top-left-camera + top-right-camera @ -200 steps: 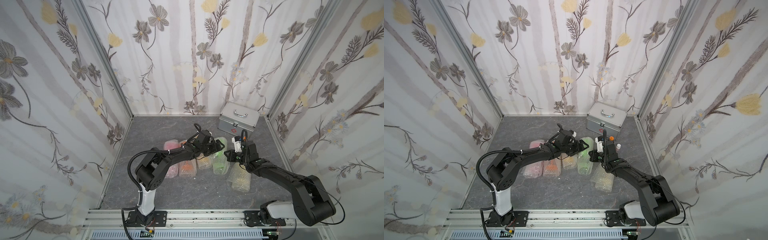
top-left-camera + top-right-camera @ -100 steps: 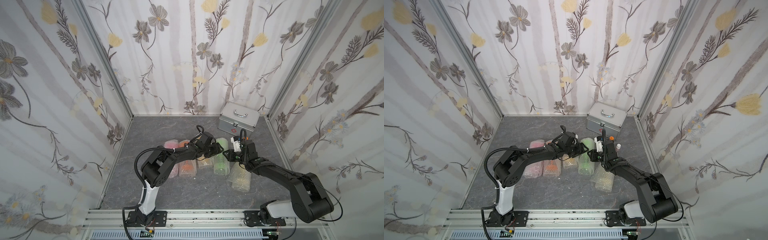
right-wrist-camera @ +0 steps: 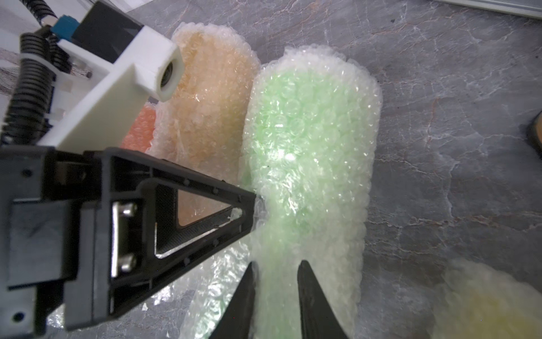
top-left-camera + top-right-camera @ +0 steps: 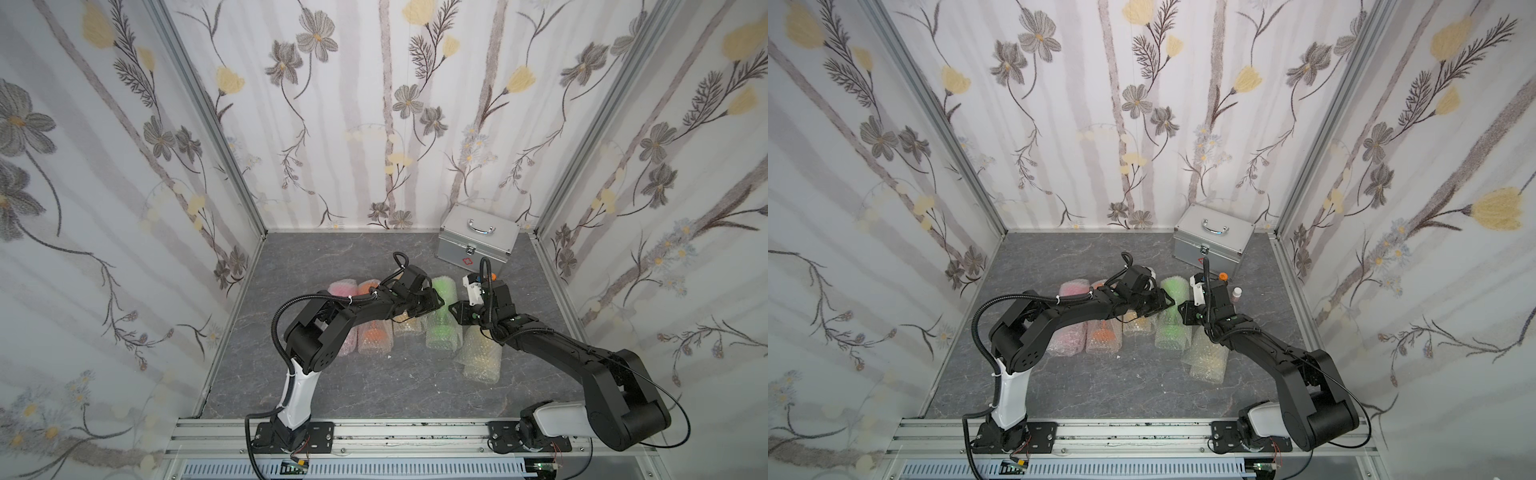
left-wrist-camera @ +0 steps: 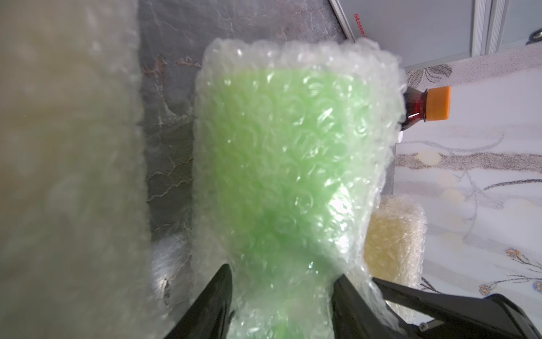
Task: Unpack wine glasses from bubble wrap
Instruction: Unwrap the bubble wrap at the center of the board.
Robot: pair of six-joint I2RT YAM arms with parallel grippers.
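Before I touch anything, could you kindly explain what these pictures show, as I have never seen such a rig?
Two black robot arms stand at the near edge of a grey table. Two pictures look down from two overhead cameras; the other two come from a camera on each arm's wrist. Five coloured glasses lie on the table, each rolled in bubble wrap: pink glass, orange glass, amber glass, green glass, yellow glass. A metal case and a small brown bottle stand behind them. The left pincer straddles the green glass's narrow part and the right pincer is over its wrap, slightly open; whether either truly grips it I cannot tell.
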